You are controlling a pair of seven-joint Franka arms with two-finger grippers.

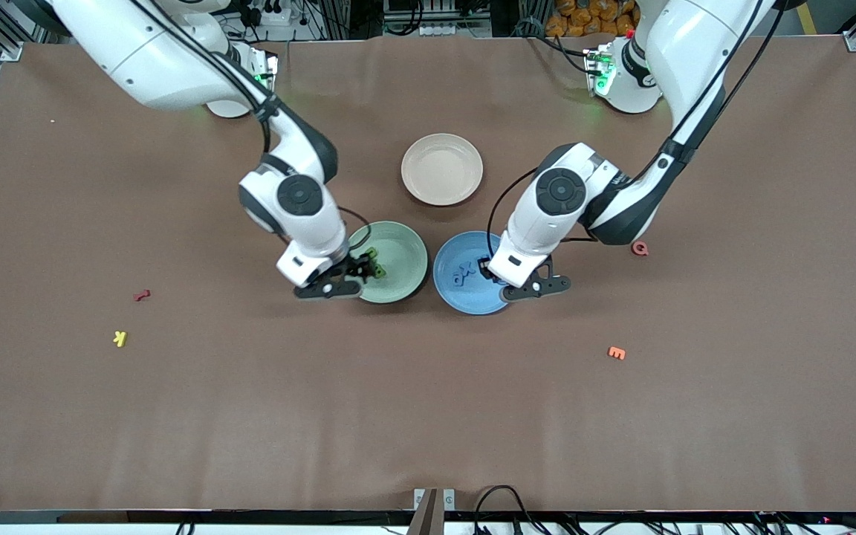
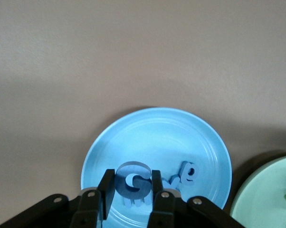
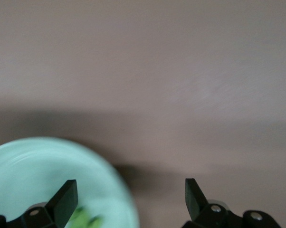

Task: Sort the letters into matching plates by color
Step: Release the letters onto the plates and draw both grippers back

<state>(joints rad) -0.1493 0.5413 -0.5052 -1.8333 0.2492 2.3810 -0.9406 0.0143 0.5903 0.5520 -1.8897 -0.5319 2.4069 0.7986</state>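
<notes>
On the brown table (image 1: 428,416), the green plate (image 1: 398,260) and blue plate (image 1: 458,293) sit side by side. The left gripper (image 2: 129,190) hangs over the blue plate, letting go of a blue letter (image 2: 133,183), with more blue letters (image 1: 464,273) lying in the plate. The right gripper (image 3: 128,199) hangs over the green plate's edge, fingers wide apart, with green letters (image 1: 374,266) beneath it. Farther from the front camera sits a beige plate (image 1: 442,169).

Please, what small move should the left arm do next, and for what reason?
Probably open the left gripper and drop its letter. It hangs over the blue plate, letting go of a blue letter G, and other blue letters already lie in that plate. The right gripper is open over the rim of the green plate, with green letters in it.
</notes>
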